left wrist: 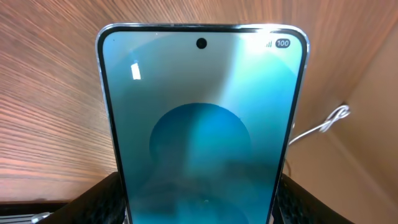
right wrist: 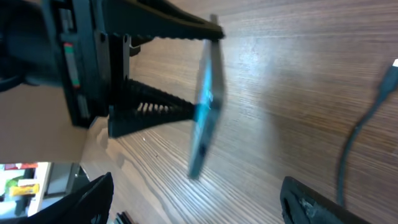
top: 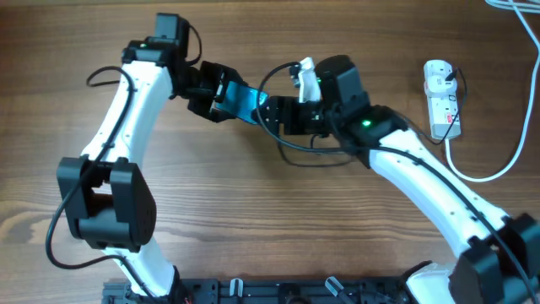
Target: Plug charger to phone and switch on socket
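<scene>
My left gripper (top: 215, 95) is shut on the phone (top: 242, 100) and holds it above the table, cyan screen up. In the left wrist view the phone (left wrist: 202, 124) fills the frame, with the jaws (left wrist: 202, 205) clamping its lower sides. My right gripper (top: 277, 112) is right next to the phone's free end, open and empty. In the right wrist view the phone (right wrist: 205, 106) shows edge-on ahead of the wide-open jaws (right wrist: 196, 180). A thin dark cable, the charger (right wrist: 356, 140), runs along the right; its tip is at the frame edge. The white socket (top: 440, 97) lies far right.
The socket's white cord (top: 498, 173) curves off to the right edge and up. A white cord loop (left wrist: 329, 121) shows beyond the phone. Black cables (top: 295, 160) loop under the right arm. The arm bases stand at the front edge.
</scene>
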You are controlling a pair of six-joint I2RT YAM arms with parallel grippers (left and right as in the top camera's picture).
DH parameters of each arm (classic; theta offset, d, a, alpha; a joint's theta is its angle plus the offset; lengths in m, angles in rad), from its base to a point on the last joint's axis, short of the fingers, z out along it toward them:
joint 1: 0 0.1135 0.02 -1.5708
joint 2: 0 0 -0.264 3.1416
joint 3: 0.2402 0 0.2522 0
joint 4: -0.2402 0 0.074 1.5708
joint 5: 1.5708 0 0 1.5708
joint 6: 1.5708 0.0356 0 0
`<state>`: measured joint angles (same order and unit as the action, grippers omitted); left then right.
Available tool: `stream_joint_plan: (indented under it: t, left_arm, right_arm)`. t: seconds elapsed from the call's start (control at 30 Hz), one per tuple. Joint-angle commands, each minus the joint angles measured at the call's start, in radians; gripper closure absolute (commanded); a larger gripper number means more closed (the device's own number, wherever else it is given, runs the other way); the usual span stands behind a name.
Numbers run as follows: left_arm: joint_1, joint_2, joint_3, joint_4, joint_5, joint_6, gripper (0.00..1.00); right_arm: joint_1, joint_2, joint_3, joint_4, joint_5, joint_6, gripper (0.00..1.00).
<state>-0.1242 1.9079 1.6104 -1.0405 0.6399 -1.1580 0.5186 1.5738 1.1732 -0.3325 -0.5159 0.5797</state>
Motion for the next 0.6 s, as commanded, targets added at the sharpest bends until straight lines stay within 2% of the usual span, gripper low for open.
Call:
stream_joint_plan:
  t: [0.0, 0.17, 0.27, 0.43, 0.57]
  left_arm:
    - [-0.026, -0.018, 0.019, 0.000, -0.008, -0.004, 0.70]
    - [-0.038, -0.017, 0.019, 0.000, 0.093, -0.026, 0.69]
    - [-0.038, -0.018, 0.019, -0.001, 0.104, -0.026, 0.69]
    - [-0.038, -0.017, 0.019, -0.002, 0.104, -0.025, 0.69]
    - [-0.038, -0.018, 0.019, -0.002, 0.104, -0.025, 0.67]
  right_arm:
    - [0.024, 0.039, 0.023, 0.042, 0.039, 0.027, 0.16]
    - [0.062, 0.071, 0.023, 0.065, 0.162, 0.060, 0.25]
    - [0.083, 0.075, 0.023, 0.093, 0.208, 0.078, 0.29]
    - [0.098, 0.094, 0.023, 0.134, 0.232, 0.079, 0.48]
    - [0.098, 0.128, 0.023, 0.141, 0.231, 0.079, 0.56]
